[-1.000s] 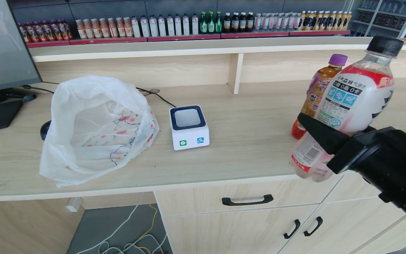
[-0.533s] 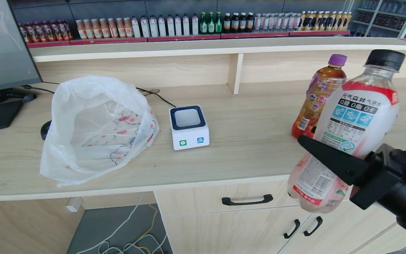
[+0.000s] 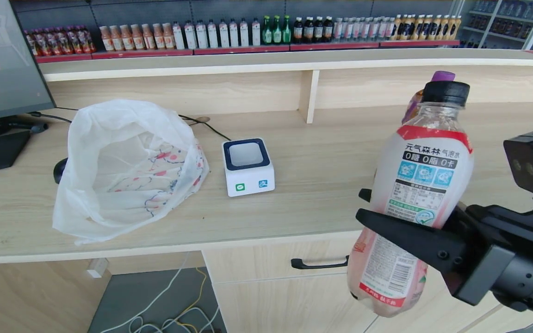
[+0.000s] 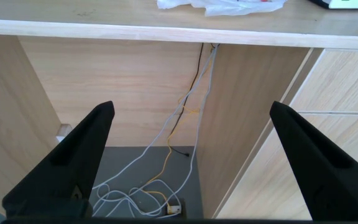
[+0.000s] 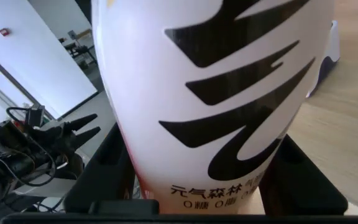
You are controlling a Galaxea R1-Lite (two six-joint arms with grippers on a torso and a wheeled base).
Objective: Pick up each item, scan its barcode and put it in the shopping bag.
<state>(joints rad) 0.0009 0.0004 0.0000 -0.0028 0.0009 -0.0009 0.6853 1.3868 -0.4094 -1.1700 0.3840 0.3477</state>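
The right end effector point(image 3: 369, 206), reaching in level from the right, pinches a pink soda bottle point(image 3: 419, 185) around its middle, upright with its black cap on top, in front of the bench point(image 3: 331, 152) edge. Farther left on the bench sit the scanner point(image 3: 248, 166) and the open shopping bag point(image 3: 123, 171). The left end effector point(image 4: 191, 109) hangs spread wide below bench level.

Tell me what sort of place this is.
Most likely a small shop's checkout counter. Rows of drink bottles line the shelf behind. A white barcode scanner sits on the wooden counter, and an open shopping bag lies beside it.
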